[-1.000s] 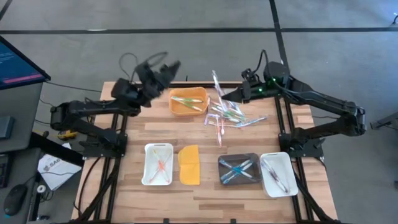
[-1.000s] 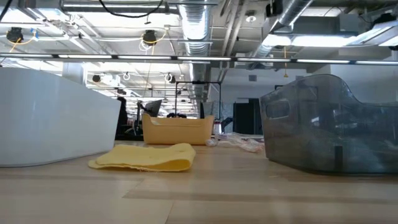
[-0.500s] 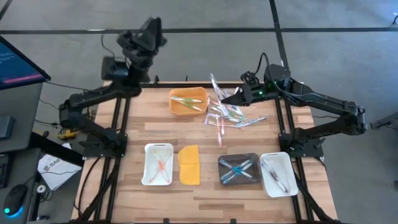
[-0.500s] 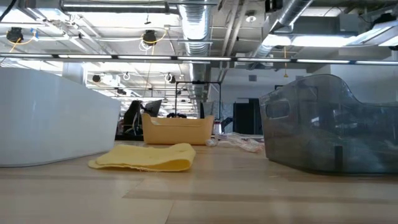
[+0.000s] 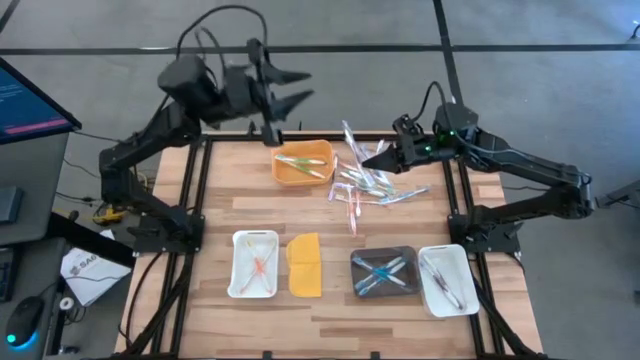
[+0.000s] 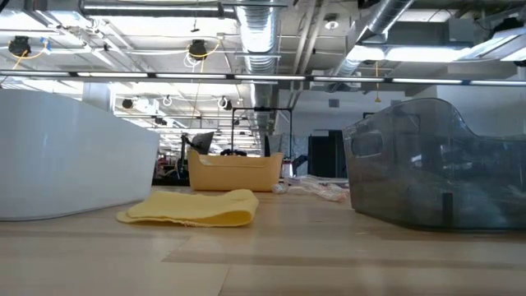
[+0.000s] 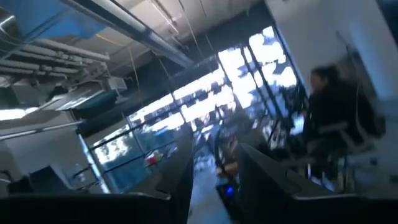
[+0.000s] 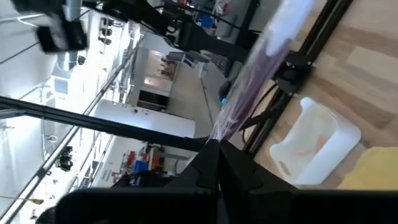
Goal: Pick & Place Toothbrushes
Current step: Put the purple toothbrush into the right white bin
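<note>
Toothbrush sorting: right gripper clamped on one wrapped brush high above the worktop.

The toothbrushes (image 5: 365, 182) lie heaped on the worktop (image 5: 220, 215) just beside the orange tray (image 5: 303, 162); others sit in the four trays. The right gripper (image 5: 383, 157) is high above the worktop, fingers closed on a wrapped toothbrush (image 8: 258, 74). It is already lifted clear of its neighbours. The left gripper (image 5: 287, 88), fingers apart, is raised beyond the worktop's far edge.

even overhead light, soft shadows, left wrist view motion-blurred, window glare
</note>
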Robot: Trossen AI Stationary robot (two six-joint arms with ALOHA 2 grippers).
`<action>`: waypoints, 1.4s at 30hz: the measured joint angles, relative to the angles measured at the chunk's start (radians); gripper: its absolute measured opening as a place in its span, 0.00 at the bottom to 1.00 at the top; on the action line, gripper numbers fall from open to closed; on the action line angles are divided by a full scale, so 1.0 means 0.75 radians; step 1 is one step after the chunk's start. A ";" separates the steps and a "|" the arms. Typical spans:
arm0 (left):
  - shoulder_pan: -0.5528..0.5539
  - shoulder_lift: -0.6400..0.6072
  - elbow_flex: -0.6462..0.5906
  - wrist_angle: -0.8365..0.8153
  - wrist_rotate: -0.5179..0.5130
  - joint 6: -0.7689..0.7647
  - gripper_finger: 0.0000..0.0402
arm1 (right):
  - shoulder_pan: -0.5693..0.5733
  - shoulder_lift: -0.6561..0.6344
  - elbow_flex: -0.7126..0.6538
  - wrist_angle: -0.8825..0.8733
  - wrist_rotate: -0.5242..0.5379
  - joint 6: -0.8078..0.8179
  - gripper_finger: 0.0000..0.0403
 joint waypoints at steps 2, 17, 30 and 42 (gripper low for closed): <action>-0.040 0.000 0.000 -0.088 -0.047 0.145 0.30 | -0.005 -0.012 0.000 0.005 0.000 0.027 0.00; -0.339 0.256 -0.002 -0.352 -0.858 1.241 0.45 | -0.004 -0.055 0.001 0.057 -0.001 0.136 0.00; -0.403 0.302 -0.001 -0.334 -0.820 1.078 0.54 | -0.004 -0.055 0.001 0.100 0.006 0.136 0.00; -0.369 0.363 -0.002 -0.306 -0.779 1.078 0.52 | -0.004 -0.055 0.001 0.113 0.010 0.131 0.00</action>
